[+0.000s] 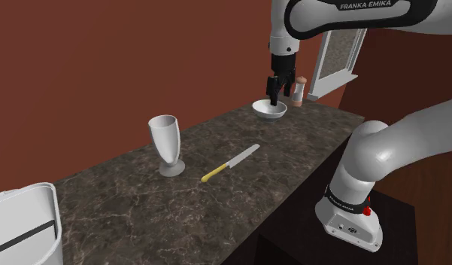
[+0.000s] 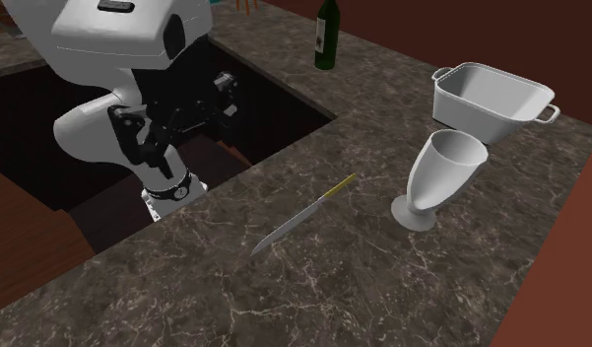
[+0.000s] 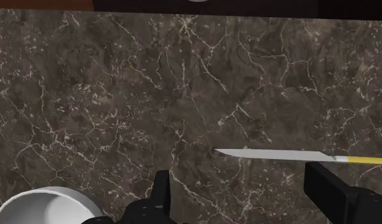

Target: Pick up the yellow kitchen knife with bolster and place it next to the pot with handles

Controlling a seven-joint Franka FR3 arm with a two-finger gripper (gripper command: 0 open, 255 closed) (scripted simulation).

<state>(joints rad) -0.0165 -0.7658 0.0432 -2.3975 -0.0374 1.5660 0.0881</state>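
Observation:
The knife (image 1: pixel 230 163) lies flat on the dark marble counter (image 1: pixel 141 203), with a silver blade and a slim yellow handle (image 1: pixel 210 175). In the second exterior view the knife (image 2: pixel 303 214) rests mid-counter, some way from the white pot with handles (image 2: pixel 491 99) at the far right. That pot (image 1: pixel 25 218) stands at the shoulder view's lower left. My gripper (image 1: pixel 275 96) hangs open well above the counter, near the bowl. In the wrist view the gripper (image 3: pixel 243 191) holds nothing, and the knife (image 3: pixel 278 154) lies below it, its handle past one finger (image 3: pixel 326 188).
A white goblet (image 1: pixel 165 143) stands between knife and pot, beside the knife's handle end. A white bowl (image 1: pixel 269 111) and a small shaker (image 1: pixel 300 89) sit at the counter's far end. A dark green bottle (image 2: pixel 327 34) stands near the counter edge.

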